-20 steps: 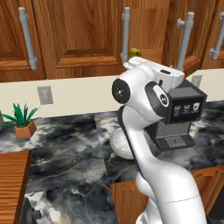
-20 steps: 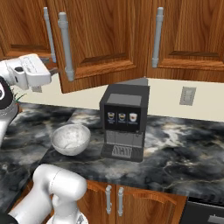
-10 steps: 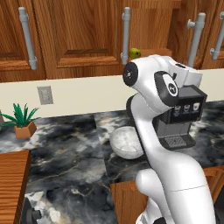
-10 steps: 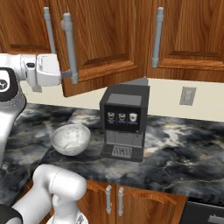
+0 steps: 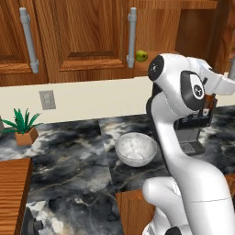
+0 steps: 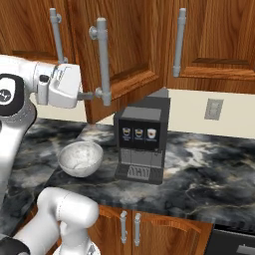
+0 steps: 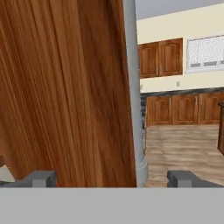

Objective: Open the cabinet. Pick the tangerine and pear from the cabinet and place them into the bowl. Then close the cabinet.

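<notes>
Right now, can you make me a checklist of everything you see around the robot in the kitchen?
Surface: black marbled counter, mostly bare.
Cabinet: its right door is swung partly open; the left door is shut.
Pear: sits on the shelf inside the open cabinet.
Tangerine: nothing seen.
Bowl: on the counter, nothing in it.
Clutter: coffee machine beside the bowl; small potted plant on the counter at the left.
Gripper: open, fingers either side of the open door's grey handle, holding nothing.
Cables: nothing seen.
Surroundings: wall outlets, lower cupboards, more cabinets across a wood floor in the hand view.
</notes>
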